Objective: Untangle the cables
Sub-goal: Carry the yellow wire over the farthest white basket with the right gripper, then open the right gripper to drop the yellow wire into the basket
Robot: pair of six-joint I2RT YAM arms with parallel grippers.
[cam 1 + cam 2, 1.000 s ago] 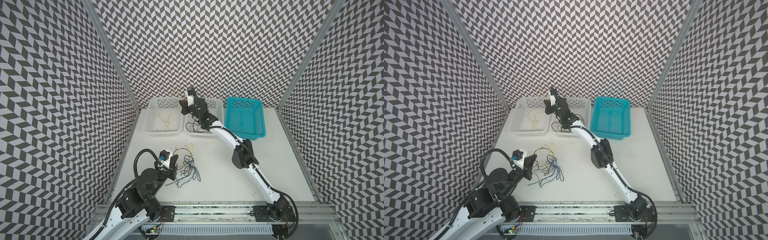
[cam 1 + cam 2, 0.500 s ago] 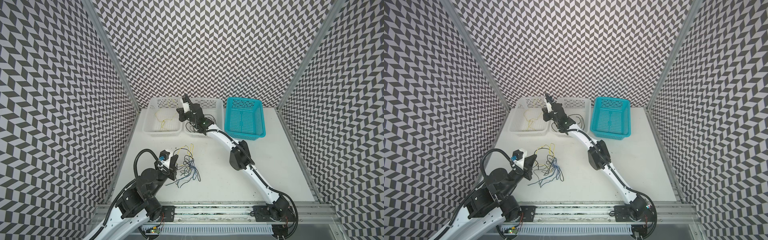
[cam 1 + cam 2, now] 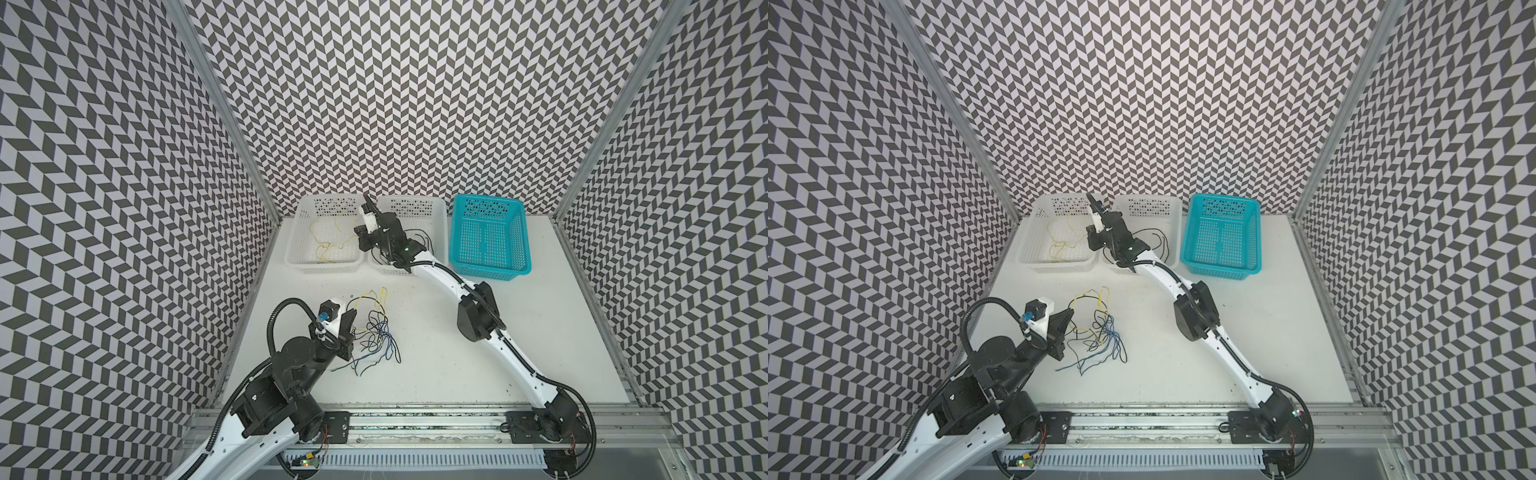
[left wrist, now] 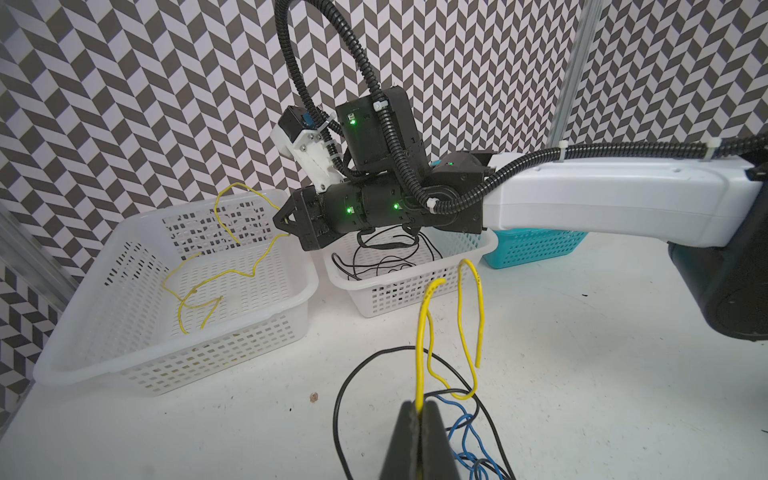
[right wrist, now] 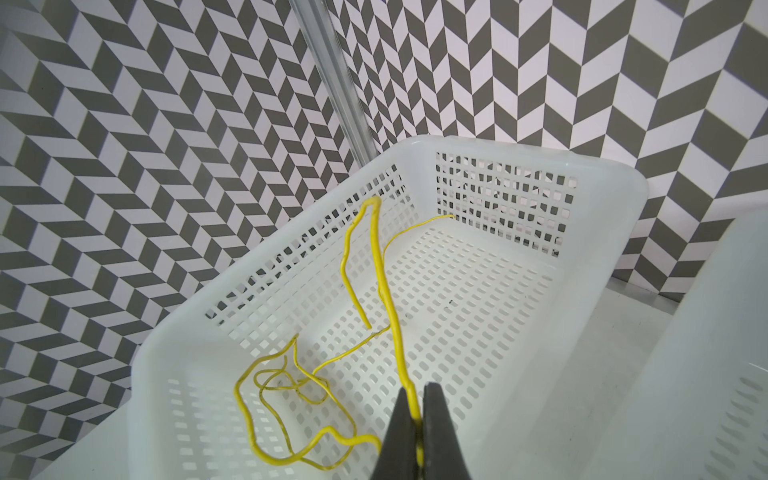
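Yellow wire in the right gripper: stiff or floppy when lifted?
Probably springy rather than limp: the yellow wire arches out from the shut right gripper, kinks intact. Likely very light, being far thinner than the fingers. Its ends might snag the white basket holes.

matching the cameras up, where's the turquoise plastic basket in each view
In a top view: turquoise plastic basket at the back, rightmost of three.
In a top view: same.
Left wrist: a strip behind the right arm.
Right wrist: absent.
Shared landmark: leftmost white plastic basket.
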